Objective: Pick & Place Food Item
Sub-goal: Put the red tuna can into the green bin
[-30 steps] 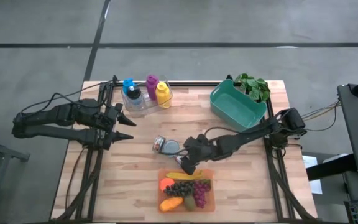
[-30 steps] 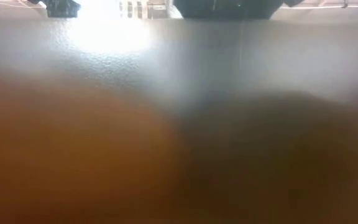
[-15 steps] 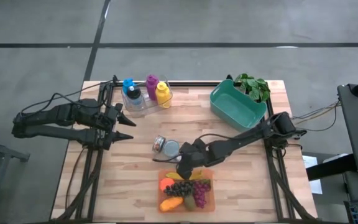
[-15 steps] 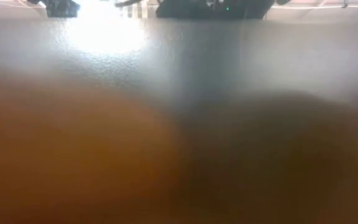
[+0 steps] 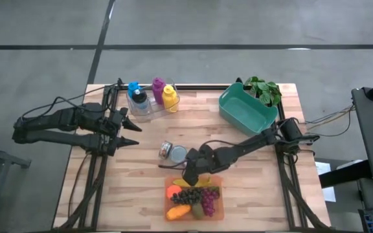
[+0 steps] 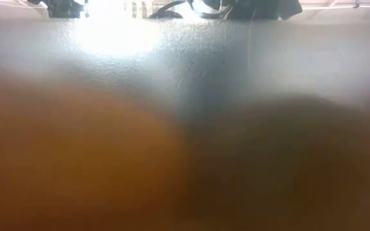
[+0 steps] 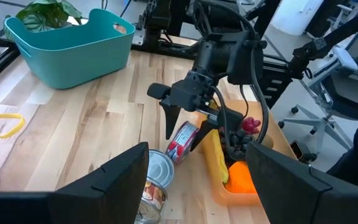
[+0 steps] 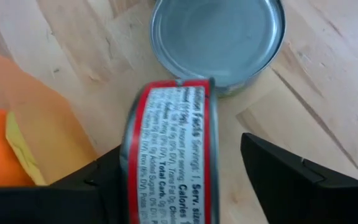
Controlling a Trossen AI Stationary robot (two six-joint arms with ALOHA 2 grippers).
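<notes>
Carefully now: right pincer (image 8: 179,180) open astride red-labelled can (image 8: 169,149), on edge between flat tin (image 8: 219,37) and orange tray (image 7: 241,186). Centre, close squarely, avoid rolling. Left pincer (image 5: 133,133) open, waiting.

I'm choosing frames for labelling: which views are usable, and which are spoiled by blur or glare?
High view: sharp, evenly lit. Low view: useless, orange and dark blurs plus glare. Left wrist view: clear. Right wrist view: the red-labelled can is soft but readable.

Table (image 5: 147,168): bottles (image 5: 151,96) far left; bin (image 5: 247,110) far right, plant (image 5: 264,89) behind it; cans (image 5: 173,153) centre; fruit tray (image 5: 217,208) near edge.
</notes>
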